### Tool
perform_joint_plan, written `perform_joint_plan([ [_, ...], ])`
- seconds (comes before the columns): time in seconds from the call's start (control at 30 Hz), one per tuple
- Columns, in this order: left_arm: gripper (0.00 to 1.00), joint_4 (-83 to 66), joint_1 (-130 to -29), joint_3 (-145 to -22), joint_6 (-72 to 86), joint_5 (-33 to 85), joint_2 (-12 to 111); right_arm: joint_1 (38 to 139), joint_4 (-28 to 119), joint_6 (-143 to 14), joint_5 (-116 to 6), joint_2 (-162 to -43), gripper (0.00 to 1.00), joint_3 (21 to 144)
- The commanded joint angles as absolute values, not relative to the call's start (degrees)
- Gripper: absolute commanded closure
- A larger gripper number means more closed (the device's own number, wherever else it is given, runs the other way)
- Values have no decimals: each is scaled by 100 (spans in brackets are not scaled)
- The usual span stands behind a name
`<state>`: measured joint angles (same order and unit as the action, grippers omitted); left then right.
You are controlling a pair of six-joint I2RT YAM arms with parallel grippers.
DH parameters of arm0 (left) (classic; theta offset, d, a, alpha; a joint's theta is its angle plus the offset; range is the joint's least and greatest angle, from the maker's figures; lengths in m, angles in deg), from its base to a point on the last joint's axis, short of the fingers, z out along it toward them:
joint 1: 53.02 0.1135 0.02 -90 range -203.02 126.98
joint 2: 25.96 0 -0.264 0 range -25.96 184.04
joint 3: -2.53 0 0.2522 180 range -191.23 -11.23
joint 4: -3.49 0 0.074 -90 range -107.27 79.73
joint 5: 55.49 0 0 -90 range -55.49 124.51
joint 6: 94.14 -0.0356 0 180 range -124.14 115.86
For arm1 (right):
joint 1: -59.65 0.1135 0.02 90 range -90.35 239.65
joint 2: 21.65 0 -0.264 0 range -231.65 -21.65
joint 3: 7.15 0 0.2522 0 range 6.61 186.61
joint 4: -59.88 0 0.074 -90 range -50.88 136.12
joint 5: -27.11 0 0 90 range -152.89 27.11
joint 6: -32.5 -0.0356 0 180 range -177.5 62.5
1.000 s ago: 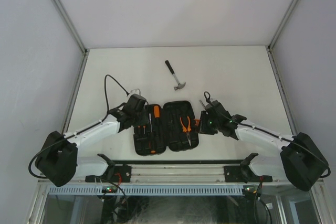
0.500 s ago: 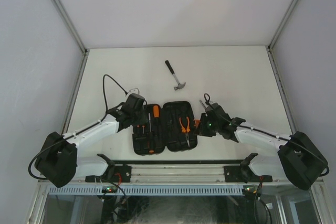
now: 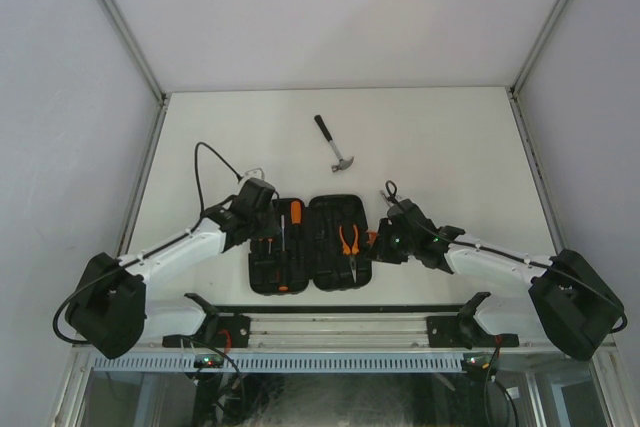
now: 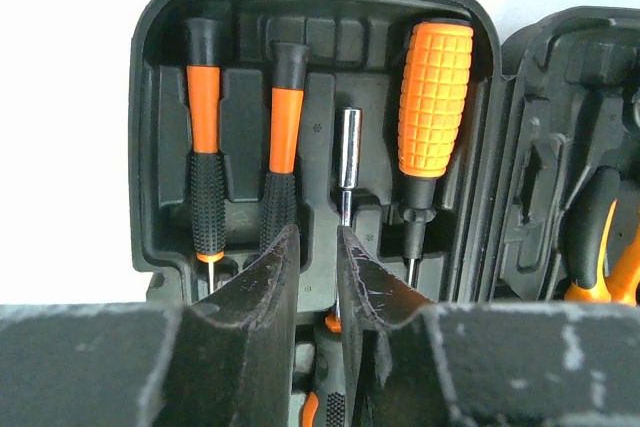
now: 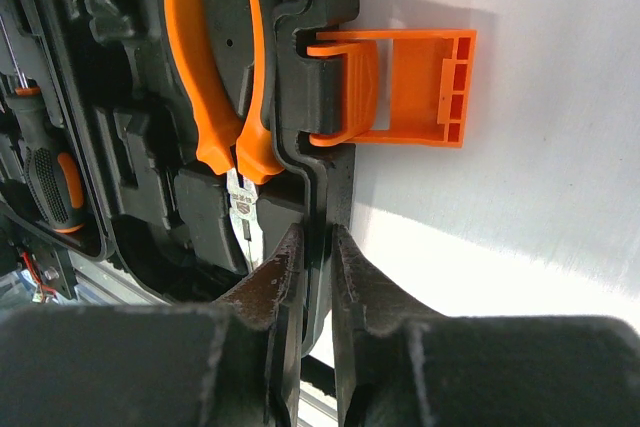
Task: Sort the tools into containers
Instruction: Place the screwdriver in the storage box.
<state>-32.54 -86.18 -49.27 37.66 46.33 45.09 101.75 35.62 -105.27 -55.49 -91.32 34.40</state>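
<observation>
1. The hammer (image 3: 333, 143) lies apart toward the table's (image 3: 450, 147) far edge; the open tool case (image 3: 335, 205) sits at the near edge.
2. The right gripper (image 5: 318, 247), held low, pinches the case's right rim beside the latch (image 5: 400, 87).
3. The left gripper (image 4: 318, 247) hangs over the screwdrivers (image 4: 205, 147); I can't tell its grip.

Narrow gap between hammer (image 3: 336, 145) and case (image 3: 330, 217)

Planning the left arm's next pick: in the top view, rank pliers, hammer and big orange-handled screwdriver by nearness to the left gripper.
1. Orange-handled screwdriver, left half of the case, beside the left gripper.
2. Pliers, case's right half.
3. Hammer, on the table, far side.
</observation>
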Motion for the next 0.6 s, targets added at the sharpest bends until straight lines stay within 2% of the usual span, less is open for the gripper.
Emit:
perform_joint_plan([
  [0.0, 75, -3251, -8571, -4917, 3649, 4753, 4157, 10253, 3838, -10628, -5446, -9160, 93, 3420],
  [0.23, 74, -3455, -8558, -4981, 3611, 5100, 4010, 10271, 3882, -10636, -5431, -9203, 93, 3420],
  [0.57, 74, -3351, -8537, -4929, 3528, 4946, 4502, 10289, 3964, -10632, -5360, -9322, 93, 3418],
])
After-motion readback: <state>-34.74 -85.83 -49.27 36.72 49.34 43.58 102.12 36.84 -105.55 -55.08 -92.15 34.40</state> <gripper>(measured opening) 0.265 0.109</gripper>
